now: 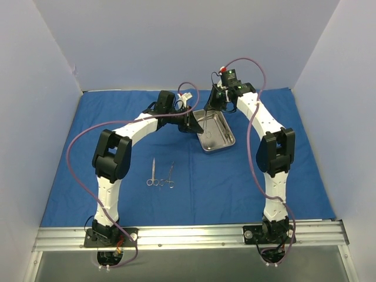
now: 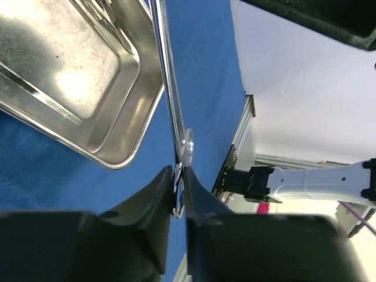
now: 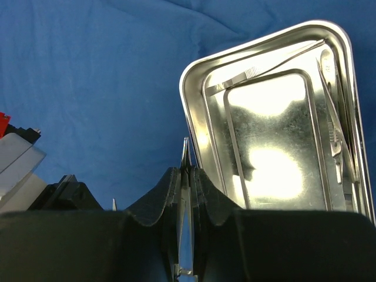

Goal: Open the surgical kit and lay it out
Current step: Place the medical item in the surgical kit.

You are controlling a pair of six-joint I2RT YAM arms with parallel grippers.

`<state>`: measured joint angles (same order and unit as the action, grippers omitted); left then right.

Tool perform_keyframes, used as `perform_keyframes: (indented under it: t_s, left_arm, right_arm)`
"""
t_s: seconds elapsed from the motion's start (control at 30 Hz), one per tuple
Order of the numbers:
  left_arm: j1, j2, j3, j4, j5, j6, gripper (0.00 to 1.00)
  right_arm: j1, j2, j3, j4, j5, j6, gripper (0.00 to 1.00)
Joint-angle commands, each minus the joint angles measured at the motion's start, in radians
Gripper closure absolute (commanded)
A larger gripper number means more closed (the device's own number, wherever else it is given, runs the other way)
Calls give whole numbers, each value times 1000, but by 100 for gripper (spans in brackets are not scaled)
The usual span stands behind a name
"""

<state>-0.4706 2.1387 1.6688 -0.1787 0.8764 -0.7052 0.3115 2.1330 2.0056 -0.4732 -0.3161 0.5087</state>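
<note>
Arms arch inward; left gripper (image 2: 179, 174) and right gripper (image 3: 186, 174) clamped.

Cut off at the top and left edges of the left wrist view: much of the tray (image 2: 126, 100). Cut off at the top too: the far end of the long silver tool (image 2: 167, 88) pinched in the left gripper (image 2: 178, 171). Hidden behind the right gripper (image 3: 187, 171): the tray's near end and most of that same long silver tool (image 3: 185, 154), which it pinches too. Too small from above to name: the tools in the tray (image 1: 223, 133).
</note>
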Motion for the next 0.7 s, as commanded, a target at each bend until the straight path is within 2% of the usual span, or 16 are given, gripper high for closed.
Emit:
perform_keyframes:
  t_s: [0.0, 0.03, 0.1, 0.13, 0.17, 0.27, 0.5, 0.67]
  left_arm:
    - [-7, -3, 0, 68, 19, -8, 91]
    - [-5, -8, -6, 64, 18, -10, 98]
    - [-2, -22, -27, 61, 6, -2, 98]
    - [6, -46, -64, 47, 0, 1, 98]
    - [10, -60, -87, 41, -4, 7, 98]
    - [23, -149, -212, -7, -30, 61, 98]
    - [26, -335, -505, 19, -43, 75, 98]
    - [21, -407, -627, 31, -50, 61, 98]
  right_arm:
    - [8, -87, -14, -1, -29, 13, 100]
    - [12, -85, -16, 1, -43, 14, 100]
    - [14, -78, -15, 1, -72, 11, 100]
    - [9, -64, 10, -34, -80, 7, 92]
    - [6, -62, 27, -57, -65, -5, 69]
    - [-12, -90, 47, -97, 9, -33, 45]
    - [-72, -146, -42, -128, 43, -78, 41]
    - [-92, -177, -126, -107, 28, -78, 41]
